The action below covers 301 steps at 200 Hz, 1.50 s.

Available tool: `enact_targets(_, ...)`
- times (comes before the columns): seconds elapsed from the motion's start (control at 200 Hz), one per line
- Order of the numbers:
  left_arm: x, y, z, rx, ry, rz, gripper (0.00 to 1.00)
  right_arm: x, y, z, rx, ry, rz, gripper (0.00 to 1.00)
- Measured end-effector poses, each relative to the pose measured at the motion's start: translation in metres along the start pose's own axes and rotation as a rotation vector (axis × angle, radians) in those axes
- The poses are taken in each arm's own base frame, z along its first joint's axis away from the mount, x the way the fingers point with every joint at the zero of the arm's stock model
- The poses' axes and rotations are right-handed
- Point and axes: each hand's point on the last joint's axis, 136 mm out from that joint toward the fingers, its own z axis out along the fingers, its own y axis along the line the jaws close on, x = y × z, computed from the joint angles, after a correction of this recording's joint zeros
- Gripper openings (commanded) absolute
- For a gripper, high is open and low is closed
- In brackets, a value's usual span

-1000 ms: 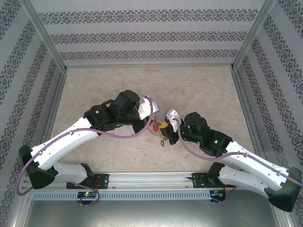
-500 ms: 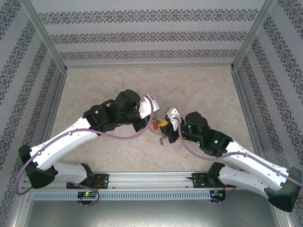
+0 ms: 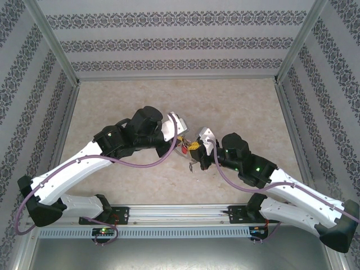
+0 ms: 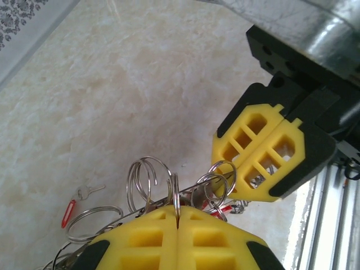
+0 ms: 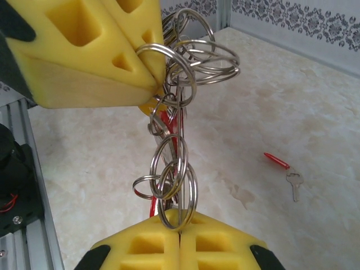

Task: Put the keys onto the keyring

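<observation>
Over the beige marbled surface (image 3: 236,107), we've got left pincer (image 4: 177,233) and right pincer (image 5: 180,246) both clamped on the keyring (image 5: 177,84), mid-air between them. The loose red-tagged key (image 5: 284,167) lies flat below, looks nearer the right.

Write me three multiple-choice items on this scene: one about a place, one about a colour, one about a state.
1. Where is the loose red-tagged key?
A) lying on the table, nothing touching it
B) pinched in a gripper
C) on the metal rail

2. What colour are the right gripper's finger pads?
A) blue
B) yellow
C) grey

3. How is the right gripper set?
A) wide open
B) shut on nothing
C) shut on the keyring

Answers:
1 A: the key lies flat on the marbled surface, off to the side.
2 B: the right wrist view shows yellow pads.
3 C: the pads meet with a ring pinched at their seam.
</observation>
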Motion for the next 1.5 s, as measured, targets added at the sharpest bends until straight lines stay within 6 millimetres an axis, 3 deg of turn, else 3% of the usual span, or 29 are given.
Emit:
enact_targets(0.225,-0.002,-0.003,-0.006,0.012,-0.018,-0.004,0.00,-0.004,0.005,-0.002,-0.018,-0.016,-0.005,0.00)
enact_targets(0.39,-0.004,-0.010,-0.006,0.053,-0.027,-0.010,0.16,-0.002,0.002,-0.001,-0.004,-0.008,-0.003,0.00)
enact_targets(0.61,-0.011,-0.018,-0.016,0.094,-0.060,-0.012,0.15,0.019,-0.009,0.002,0.050,0.069,0.009,0.00)
enact_targets(0.814,-0.022,-0.013,-0.020,0.078,-0.067,-0.014,0.09,0.020,-0.009,0.002,0.055,0.075,0.010,0.00)
enact_targets(0.949,-0.025,-0.011,-0.006,0.084,-0.040,-0.016,0.08,0.022,-0.010,0.003,0.055,0.083,0.011,0.00)
enact_targets(1.139,-0.004,-0.007,0.021,0.080,0.074,-0.014,0.06,0.023,-0.010,0.003,0.057,0.086,0.011,0.00)
enact_targets(1.504,0.005,0.001,0.024,0.036,0.116,0.010,0.01,0.029,-0.011,0.004,0.063,0.108,0.013,0.00)
